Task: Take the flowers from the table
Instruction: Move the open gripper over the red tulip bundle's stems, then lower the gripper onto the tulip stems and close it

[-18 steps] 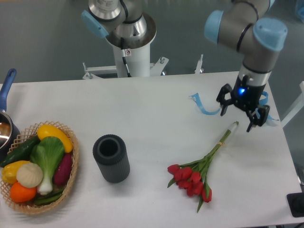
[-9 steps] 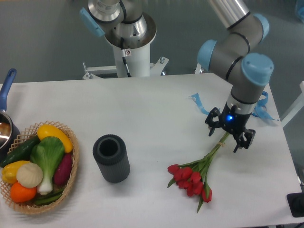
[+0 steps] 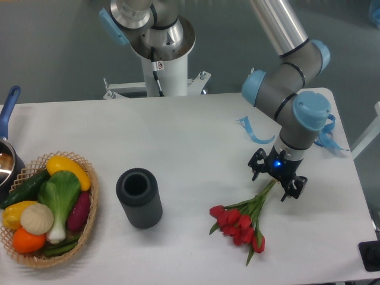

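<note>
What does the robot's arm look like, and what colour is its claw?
The arm is a shiny silver tube with fat grey joints wearing light blue caps. At its end sits a small black claw with two stubby black fingers, and a little blue light glows just above it. The arm's base is a white post with a black cable running down it.

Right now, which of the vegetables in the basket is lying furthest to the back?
The yellow pepper. It lies at the rear rim of the wicker basket, behind the leafy green vegetable, the purple one and the orange one at the front.

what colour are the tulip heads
Red, on green stems; the flowers show clearly in the fixed camera view.
</note>
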